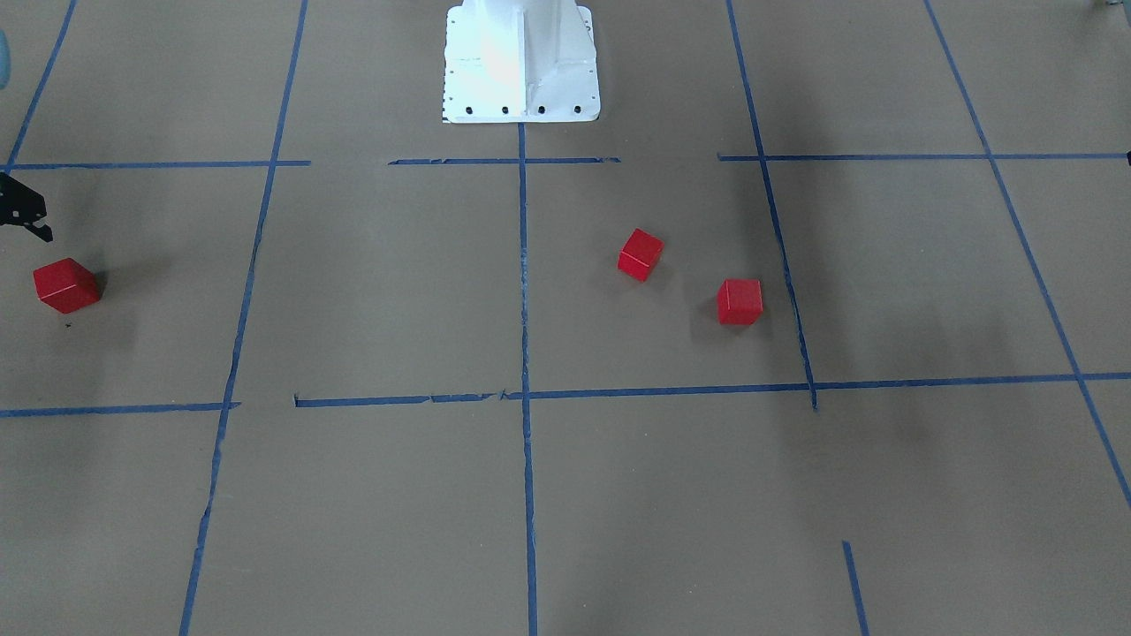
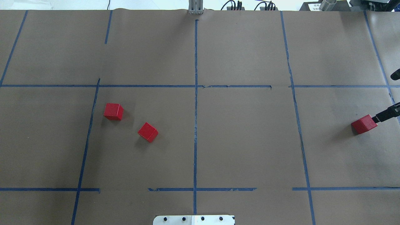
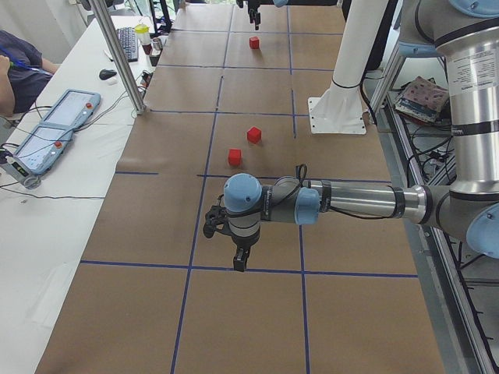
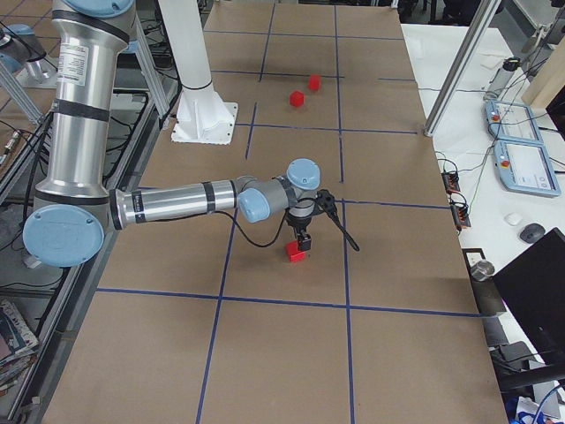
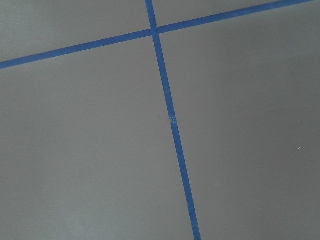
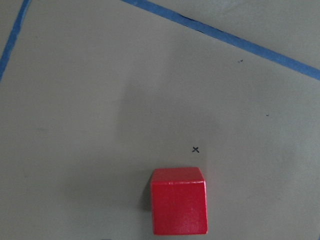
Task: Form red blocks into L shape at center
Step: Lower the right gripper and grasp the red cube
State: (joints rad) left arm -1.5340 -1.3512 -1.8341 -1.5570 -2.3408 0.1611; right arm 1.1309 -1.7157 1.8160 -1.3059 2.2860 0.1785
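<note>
Small matte red cube (image 6: 179, 201), loose far right of the long blue centre tape line (image 2: 195, 125), just below the right gripper (image 4: 304, 234) (aperture cannot be told); best squared to opposite faces before closing.

Tabletop covered edge to edge in brown paper (image 2: 250, 140), with blue tape lines (image 2: 195, 125) dividing it into a grid; some of the lines are broken or torn. Lighting is even and diffuse, and shadows on the paper are soft. Cables (image 2: 232, 5) are bunched past the tabletop's far edge. A white bench (image 3: 54, 202) runs along that edge, carrying two teach pendants (image 3: 70, 109), a keyboard (image 3: 127, 43), a mouse (image 3: 107, 74) and a dark monitor (image 4: 534, 283). An aluminium post (image 3: 115, 58) stands at the bench side. A person (image 3: 19, 66) sits at the bench.
</note>
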